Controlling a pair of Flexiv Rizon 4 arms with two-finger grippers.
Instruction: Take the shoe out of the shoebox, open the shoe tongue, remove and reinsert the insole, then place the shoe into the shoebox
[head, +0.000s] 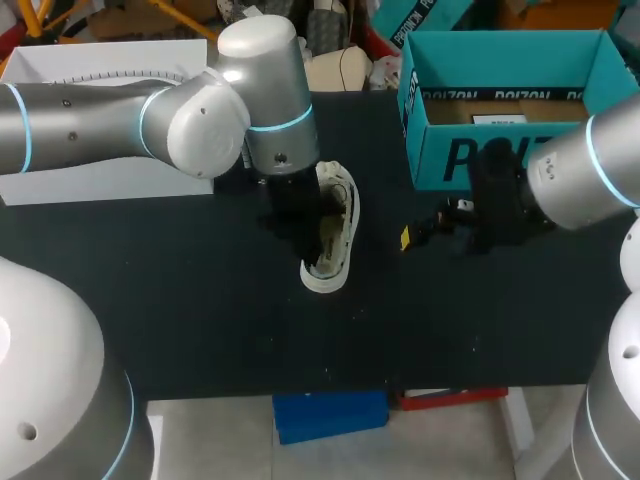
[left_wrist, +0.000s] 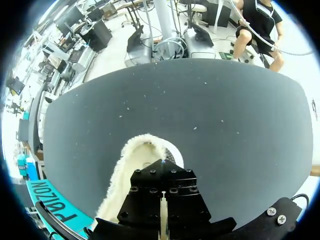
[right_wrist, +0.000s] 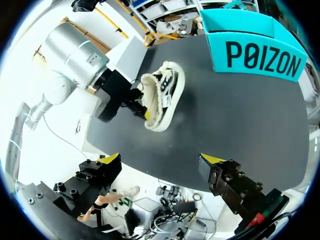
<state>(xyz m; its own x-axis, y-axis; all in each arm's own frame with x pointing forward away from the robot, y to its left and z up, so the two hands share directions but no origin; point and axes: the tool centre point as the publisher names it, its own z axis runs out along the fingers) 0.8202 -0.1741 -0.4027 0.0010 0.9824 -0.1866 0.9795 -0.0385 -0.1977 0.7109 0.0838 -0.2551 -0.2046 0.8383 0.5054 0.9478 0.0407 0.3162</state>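
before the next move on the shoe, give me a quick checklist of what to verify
1. shoe out of the shoebox, on the table: ok
2. left gripper at the shoe's opening: ok
3. left gripper's hold on the shoe: cannot tell
4. right gripper with jaws open and empty: ok
5. right gripper apart from the shoe: ok
6. insole in or out: cannot tell

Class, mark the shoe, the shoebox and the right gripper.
shoe (head: 325, 280), head view, white sole rim
shoebox (head: 440, 150), head view, teal front wall
right gripper (right_wrist: 161, 158), right wrist view, midway between yellow tips
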